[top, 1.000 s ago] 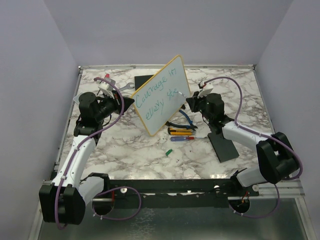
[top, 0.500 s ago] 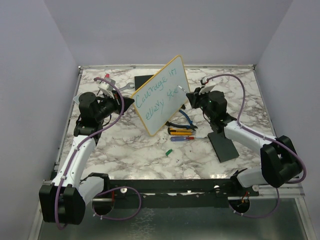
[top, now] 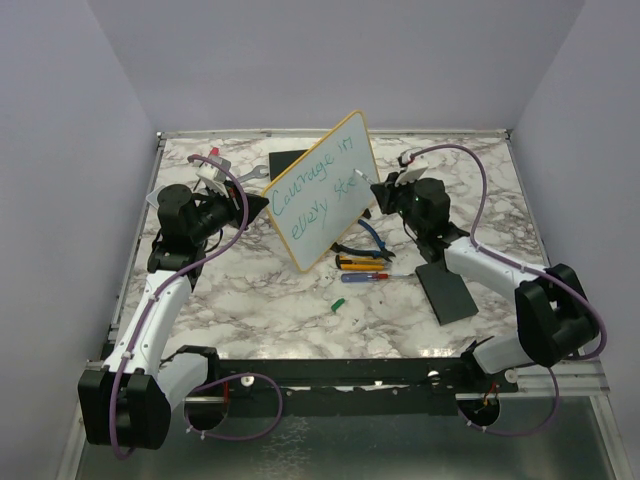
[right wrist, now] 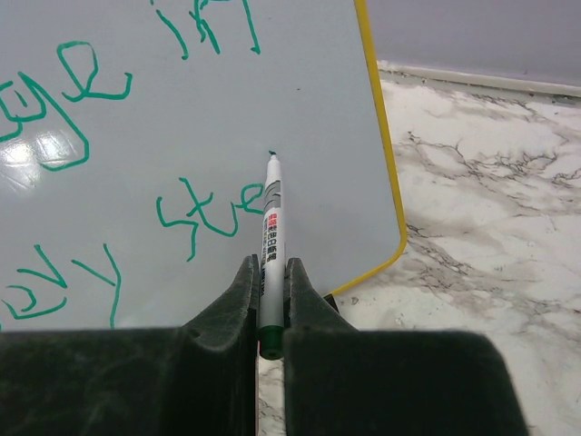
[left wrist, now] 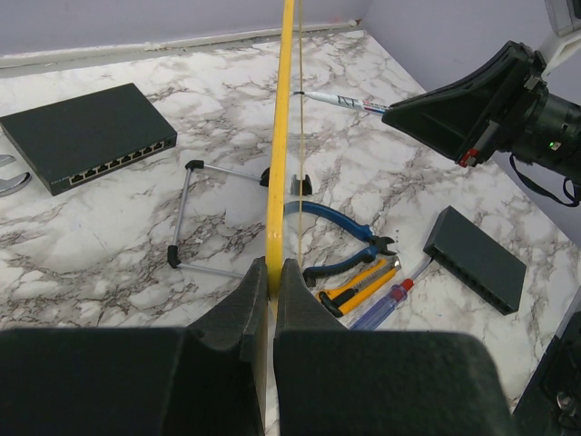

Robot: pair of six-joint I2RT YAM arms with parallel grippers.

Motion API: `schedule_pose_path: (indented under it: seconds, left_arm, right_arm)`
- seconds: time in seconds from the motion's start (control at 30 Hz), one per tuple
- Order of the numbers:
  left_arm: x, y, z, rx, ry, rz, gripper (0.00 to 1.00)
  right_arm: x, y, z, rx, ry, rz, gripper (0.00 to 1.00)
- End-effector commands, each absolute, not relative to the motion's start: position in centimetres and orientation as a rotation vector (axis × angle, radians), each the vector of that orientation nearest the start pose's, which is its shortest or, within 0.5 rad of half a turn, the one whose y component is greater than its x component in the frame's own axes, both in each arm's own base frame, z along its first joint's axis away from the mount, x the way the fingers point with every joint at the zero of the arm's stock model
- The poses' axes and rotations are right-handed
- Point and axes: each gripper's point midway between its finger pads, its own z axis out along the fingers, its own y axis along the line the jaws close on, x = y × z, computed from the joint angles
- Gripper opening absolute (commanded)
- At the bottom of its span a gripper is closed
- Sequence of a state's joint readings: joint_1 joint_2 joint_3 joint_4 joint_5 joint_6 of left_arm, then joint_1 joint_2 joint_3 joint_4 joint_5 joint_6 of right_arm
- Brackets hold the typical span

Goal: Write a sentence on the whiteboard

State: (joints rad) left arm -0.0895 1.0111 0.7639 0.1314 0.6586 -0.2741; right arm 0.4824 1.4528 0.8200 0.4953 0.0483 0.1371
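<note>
The whiteboard (top: pixel 312 250) stands tilted upright mid-table, its yellow rim edge-on in the left wrist view (left wrist: pixel 284 136). My left gripper (top: pixel 262 203) (left wrist: pixel 269 272) is shut on its left edge. The sentence (top: pixel 318 190) in teal cursive runs in two lines; the lower one ends in "ste" (right wrist: pixel 209 213). My right gripper (top: pixel 378 190) (right wrist: pixel 270 272) is shut on a white marker (right wrist: pixel 270 227) (left wrist: pixel 340 98). The marker tip sits at the board surface just right of and above "ste", by a small dot.
A black network switch (top: pixel 290 160) (left wrist: pixel 91 136) lies behind the board, with a wire stand (left wrist: pixel 195 218) beside it. Blue pliers (top: pixel 365 240), a yellow knife (top: pixel 360 264), a screwdriver (top: pixel 365 277) and a green cap (top: pixel 337 303) lie in front. A black box (top: pixel 446 292) sits under the right arm.
My right arm drew back slightly from the board, then came in again with the marker, a little higher. The left arm and the board have not moved.
</note>
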Motion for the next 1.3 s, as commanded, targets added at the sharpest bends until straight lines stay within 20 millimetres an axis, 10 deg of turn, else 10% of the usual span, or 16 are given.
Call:
schedule_pose_path:
  seconds: [0.0, 0.67, 1.27]
  left_arm:
    - [31.6, -14.9, 27.6, 0.387, 1.667, -0.822, 0.0]
    - [31.4, -14.9, 27.8, 0.39, 1.662, -0.824, 0.0]
    - [31.4, -14.9, 27.8, 0.39, 1.66, -0.82, 0.0]
  right_arm:
    - [41.4, 20.9, 19.8, -0.253, 1.719, 0.39, 0.01]
    - [38.2, 19.7, 12.3, -0.242, 1.911, 0.392, 0.01]
    - [40.4, 20.4, 21.7, -0.229, 1.699, 0.403, 0.01]
